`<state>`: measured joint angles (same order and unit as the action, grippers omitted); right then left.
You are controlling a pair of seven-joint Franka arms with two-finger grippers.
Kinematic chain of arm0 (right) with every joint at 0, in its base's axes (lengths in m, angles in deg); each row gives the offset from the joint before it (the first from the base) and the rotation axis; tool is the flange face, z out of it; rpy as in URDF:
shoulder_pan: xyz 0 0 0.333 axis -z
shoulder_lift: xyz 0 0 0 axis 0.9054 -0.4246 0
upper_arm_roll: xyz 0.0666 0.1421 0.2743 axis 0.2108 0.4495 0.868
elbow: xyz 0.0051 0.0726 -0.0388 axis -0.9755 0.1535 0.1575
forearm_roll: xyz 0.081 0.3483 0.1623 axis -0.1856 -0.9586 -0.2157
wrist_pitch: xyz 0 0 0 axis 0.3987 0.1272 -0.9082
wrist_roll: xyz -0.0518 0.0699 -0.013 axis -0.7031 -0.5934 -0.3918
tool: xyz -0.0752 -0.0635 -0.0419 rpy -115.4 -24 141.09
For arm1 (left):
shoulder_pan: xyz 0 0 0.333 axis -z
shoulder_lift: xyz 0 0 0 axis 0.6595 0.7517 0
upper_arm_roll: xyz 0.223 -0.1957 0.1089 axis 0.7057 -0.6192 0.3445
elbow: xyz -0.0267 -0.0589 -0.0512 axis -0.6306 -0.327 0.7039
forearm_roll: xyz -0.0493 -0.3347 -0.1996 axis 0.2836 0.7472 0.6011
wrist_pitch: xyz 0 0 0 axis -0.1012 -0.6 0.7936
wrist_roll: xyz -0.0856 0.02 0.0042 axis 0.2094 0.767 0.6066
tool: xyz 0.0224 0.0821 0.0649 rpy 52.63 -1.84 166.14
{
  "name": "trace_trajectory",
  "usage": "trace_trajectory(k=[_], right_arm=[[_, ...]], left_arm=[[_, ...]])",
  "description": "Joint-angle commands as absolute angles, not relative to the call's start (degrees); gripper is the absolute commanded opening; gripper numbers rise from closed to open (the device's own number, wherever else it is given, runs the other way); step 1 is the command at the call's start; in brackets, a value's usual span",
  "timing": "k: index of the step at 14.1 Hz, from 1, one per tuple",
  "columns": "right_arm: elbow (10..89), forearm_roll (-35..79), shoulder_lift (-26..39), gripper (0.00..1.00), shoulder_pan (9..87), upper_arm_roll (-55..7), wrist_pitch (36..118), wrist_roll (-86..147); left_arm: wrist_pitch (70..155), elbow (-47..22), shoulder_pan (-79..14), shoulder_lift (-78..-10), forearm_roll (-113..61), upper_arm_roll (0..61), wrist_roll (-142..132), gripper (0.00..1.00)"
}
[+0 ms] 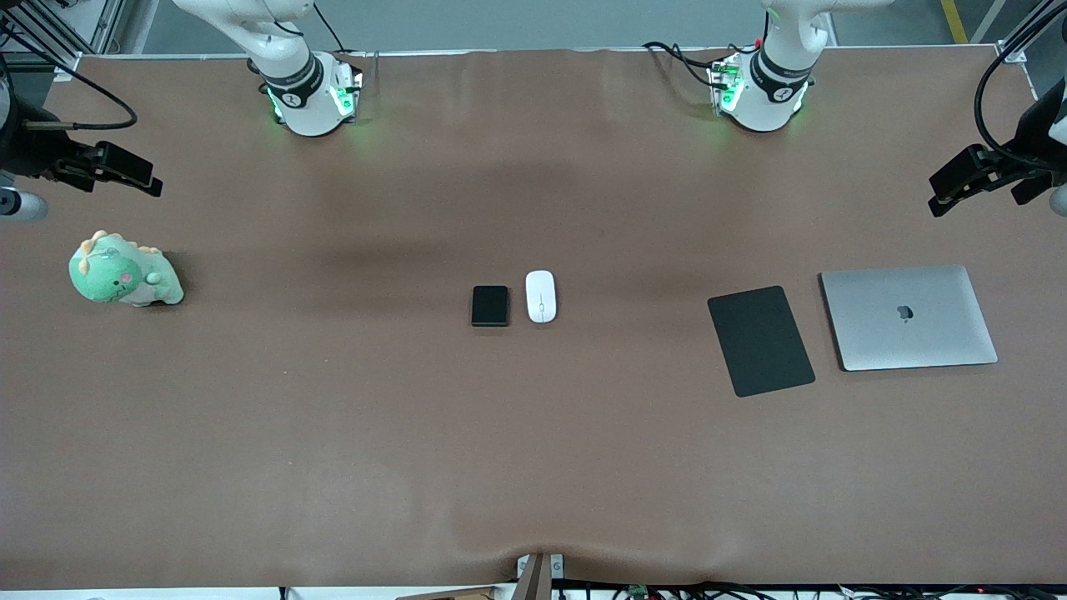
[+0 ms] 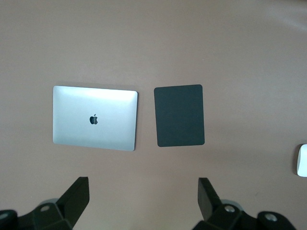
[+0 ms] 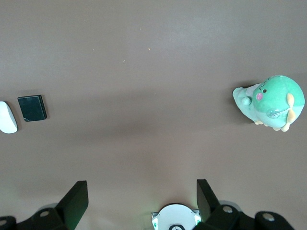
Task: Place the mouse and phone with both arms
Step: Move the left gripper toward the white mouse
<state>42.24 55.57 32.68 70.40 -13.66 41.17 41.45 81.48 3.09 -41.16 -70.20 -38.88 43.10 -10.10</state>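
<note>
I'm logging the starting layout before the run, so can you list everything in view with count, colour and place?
mouse: one, white, mid-table, beside the phone on the side toward the left arm's end.
phone: one, black, mid-table, close to the mouse but apart.
mouse pad: one, black, flat, toward the left arm's end, beside the laptop.
laptop: one, silver, closed, at the left arm's end.
plush dinosaur: one, green, at the right arm's end.
table: one, brown cover.
left gripper: black, open, held above the left arm's end of the table, waiting.
right gripper: black, open, above the right arm's end, waiting.
</note>
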Motion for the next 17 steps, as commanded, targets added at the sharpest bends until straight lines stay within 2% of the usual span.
trace_trajectory(k=[1,12,17], right_arm=[[41.1,54.8,32.3,1.00,70.7,-13.4,40.4,41.0],[40.7,54.6,32.1,1.00,70.8,-13.4,40.5,41.0],[40.7,54.5,31.9,1.00,71.0,-13.4,40.5,41.0]], left_arm=[[80.8,3.9,-41.4,-69.9,-37.8,43.1,-10.5,1.00],[81.0,3.9,-40.2,-68.2,-37.4,42.4,-13.0,1.00],[81.5,3.4,-34.0,-64.6,-36.3,41.4,-16.2,1.00]])
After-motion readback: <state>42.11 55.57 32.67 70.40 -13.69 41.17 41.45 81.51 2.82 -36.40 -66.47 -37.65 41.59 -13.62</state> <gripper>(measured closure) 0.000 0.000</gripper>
